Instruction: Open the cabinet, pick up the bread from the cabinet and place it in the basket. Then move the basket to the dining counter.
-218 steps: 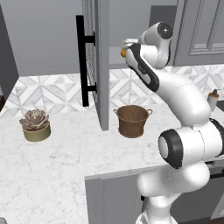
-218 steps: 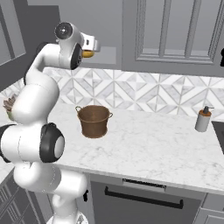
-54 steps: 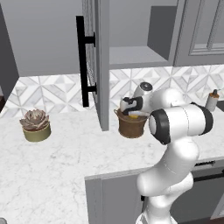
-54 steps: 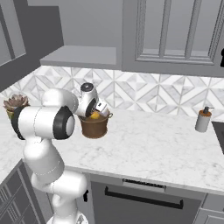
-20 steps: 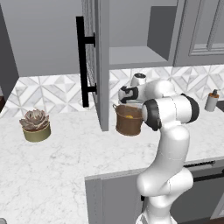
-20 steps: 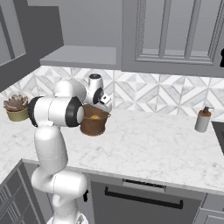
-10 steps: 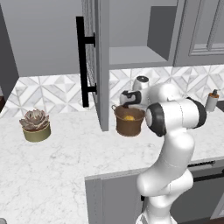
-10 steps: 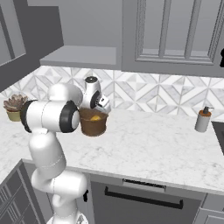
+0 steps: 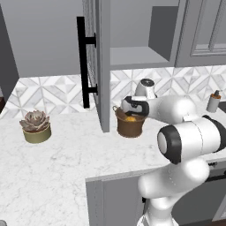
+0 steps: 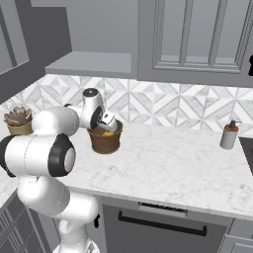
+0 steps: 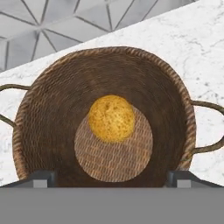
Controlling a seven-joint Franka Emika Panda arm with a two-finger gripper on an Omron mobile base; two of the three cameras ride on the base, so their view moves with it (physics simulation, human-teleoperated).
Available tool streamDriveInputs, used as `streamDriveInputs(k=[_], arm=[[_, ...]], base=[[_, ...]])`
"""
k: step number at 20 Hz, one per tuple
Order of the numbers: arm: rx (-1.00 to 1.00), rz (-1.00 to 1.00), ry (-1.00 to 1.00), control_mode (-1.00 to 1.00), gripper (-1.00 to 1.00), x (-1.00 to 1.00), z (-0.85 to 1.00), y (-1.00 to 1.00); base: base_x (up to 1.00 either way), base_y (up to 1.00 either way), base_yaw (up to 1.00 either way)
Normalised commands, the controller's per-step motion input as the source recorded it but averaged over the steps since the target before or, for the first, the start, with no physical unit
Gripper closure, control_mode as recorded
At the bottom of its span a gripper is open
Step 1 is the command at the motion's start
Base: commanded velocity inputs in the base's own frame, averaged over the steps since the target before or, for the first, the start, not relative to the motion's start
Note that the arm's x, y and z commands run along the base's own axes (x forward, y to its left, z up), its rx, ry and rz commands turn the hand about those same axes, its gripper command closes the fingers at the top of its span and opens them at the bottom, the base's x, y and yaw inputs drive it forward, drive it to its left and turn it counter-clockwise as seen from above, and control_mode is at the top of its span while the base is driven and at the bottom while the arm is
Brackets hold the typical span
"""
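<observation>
The hand (image 11: 112, 177) hangs just above the basket (image 9: 129, 126), its jaws spread wide and gripping nothing; each fingertip (image 11: 43, 178) sits over the near rim. The bread (image 11: 112, 118) lies loose on the woven bottom of the basket, a little off centre toward the far wall. The basket stands on the worktop (image 10: 163, 168) toward its back edge, close to the patterned tiles, just beside the lower corner of the open cabinet door (image 9: 98, 62). Farther left near the back edge sits a potted succulent (image 9: 36, 126); a soap bottle (image 10: 229, 134) stands at the back edge well to the right.
</observation>
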Motion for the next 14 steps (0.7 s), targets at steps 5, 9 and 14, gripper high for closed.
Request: streamDriveInputs(k=[5,9,14], arm=[[-0.14,0.26,0.03,-1.00,-1.00,-0.22,0.28,0.02],[-0.19,0.34,0.10,-1.00,-1.00,-0.38,0.00,0.03],[-0.16,0.32,0.07,-1.00,-1.00,-0.23,0.00,0.26]], base=[[0.00,0.00,0.00],[0.00,0.00,0.00],[0.00,0.00,0.00]])
